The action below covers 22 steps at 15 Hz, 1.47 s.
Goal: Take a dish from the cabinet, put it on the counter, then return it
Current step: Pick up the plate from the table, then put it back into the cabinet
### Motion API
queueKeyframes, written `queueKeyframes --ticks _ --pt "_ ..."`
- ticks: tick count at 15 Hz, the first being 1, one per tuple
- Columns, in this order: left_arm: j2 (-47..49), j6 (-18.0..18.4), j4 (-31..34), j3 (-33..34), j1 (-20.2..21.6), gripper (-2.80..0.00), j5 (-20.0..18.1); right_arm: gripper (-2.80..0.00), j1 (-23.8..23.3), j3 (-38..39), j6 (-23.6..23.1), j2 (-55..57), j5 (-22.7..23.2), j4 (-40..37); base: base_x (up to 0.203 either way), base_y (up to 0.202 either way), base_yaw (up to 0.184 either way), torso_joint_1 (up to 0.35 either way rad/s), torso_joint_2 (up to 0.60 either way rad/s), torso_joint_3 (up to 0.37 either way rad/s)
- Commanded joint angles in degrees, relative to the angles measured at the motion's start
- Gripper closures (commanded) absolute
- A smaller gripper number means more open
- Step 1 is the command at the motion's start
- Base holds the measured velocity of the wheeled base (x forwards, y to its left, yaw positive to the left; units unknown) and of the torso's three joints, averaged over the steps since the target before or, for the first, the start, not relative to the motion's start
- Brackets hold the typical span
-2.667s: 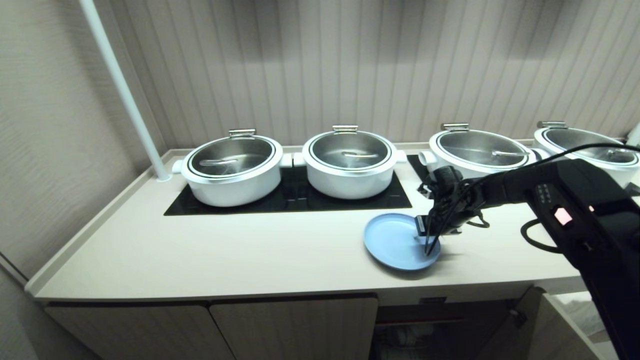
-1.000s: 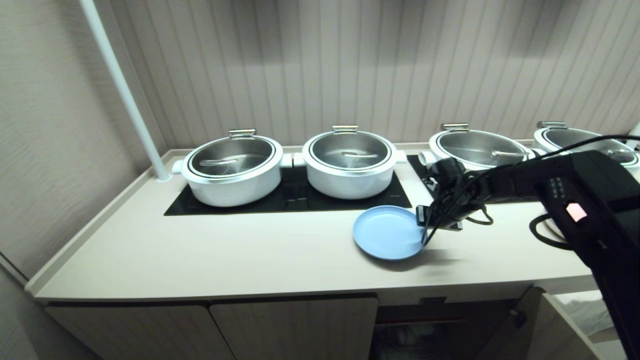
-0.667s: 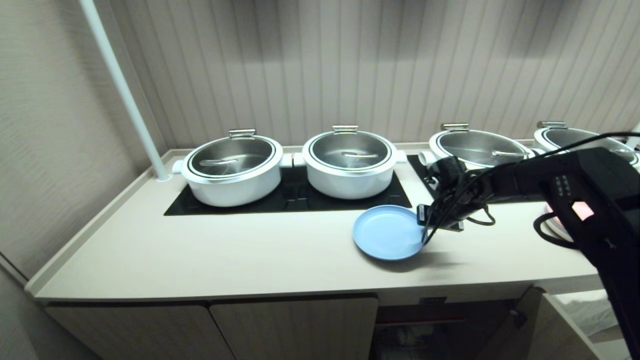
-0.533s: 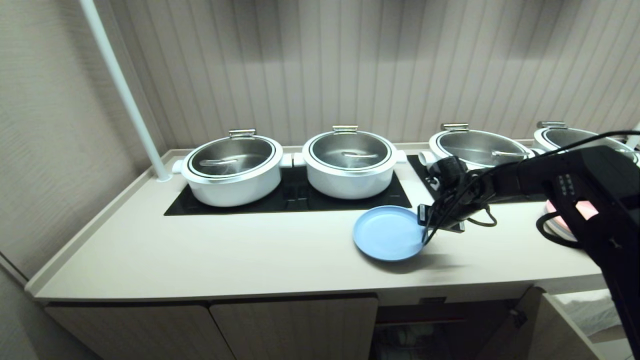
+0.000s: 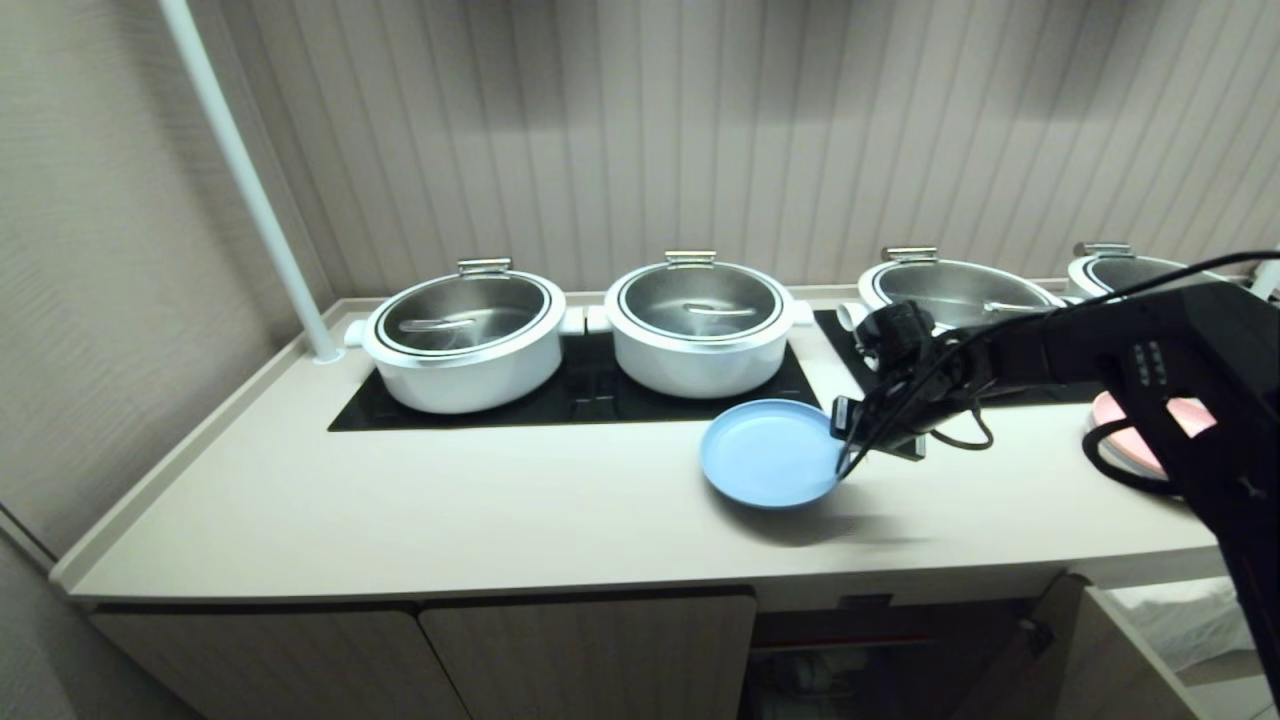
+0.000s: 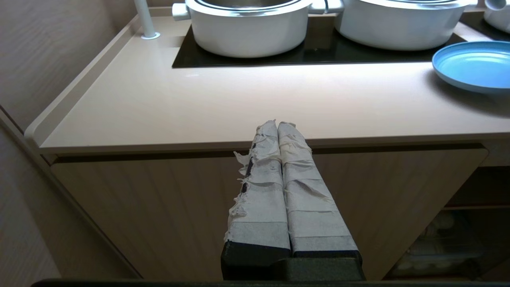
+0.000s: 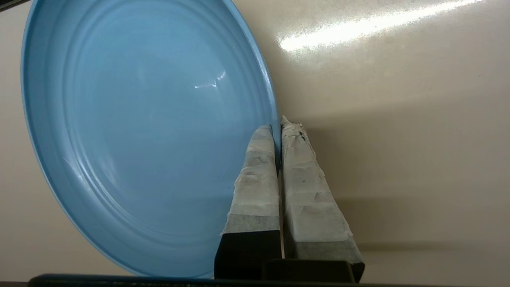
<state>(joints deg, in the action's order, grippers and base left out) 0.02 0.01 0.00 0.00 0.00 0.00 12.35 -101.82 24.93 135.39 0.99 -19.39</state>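
Nearest, the cabinet (image 5: 585,650) is seen below the counter edge with its left doors closed, while at the right a door is swung open and a dim shelf is exposed, presumably so that the dish can be returned there. In front of those closed doors the left gripper (image 6: 277,124) is parked with its taped fingers pressed together on nothing, and no part in the work is taken by it. Farther back, the dish (image 5: 770,453) is held just above the counter (image 5: 450,500), lifted clear with a shadow cast beneath it. Its right rim is pinched by the right gripper (image 5: 848,462), one taped finger lying inside the rim and the other outside, so that the plate can be carried by its edge. To the far right a pink plate (image 5: 1125,430) is partly hidden by the arm. Farthest, white lidded pots (image 5: 462,343) are ranged on the black cooktop (image 5: 585,395) along the wall.
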Motion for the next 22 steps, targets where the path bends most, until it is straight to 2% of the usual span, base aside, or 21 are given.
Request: queueKeyframes --ticks 1,13,18,22 --pt "-0.02 -0.01 0.00 0.00 0.00 0.00 0.03 0.00 0.04 0.06 1.79 -0.90 0.07 -0.14 0.000 0.000 0.000 0.000 0.00 0.000" --pt "-0.02 -0.01 0.00 0.00 0.00 0.00 0.00 0.00 -0.02 12.58 6.26 -12.09 0.08 0.21 0.000 0.000 0.000 0.000 0.00 0.000" --pt "-0.02 -0.01 0.00 0.00 0.00 0.00 0.08 0.00 -0.47 21.77 5.90 -19.25 0.05 3.58 0.000 0.000 0.000 0.000 0.00 0.000" --pt "-0.02 -0.01 0.00 0.00 0.00 0.00 0.01 0.00 -0.42 32.07 4.22 -27.07 0.13 6.52 0.000 0.000 0.000 0.000 0.00 0.000"
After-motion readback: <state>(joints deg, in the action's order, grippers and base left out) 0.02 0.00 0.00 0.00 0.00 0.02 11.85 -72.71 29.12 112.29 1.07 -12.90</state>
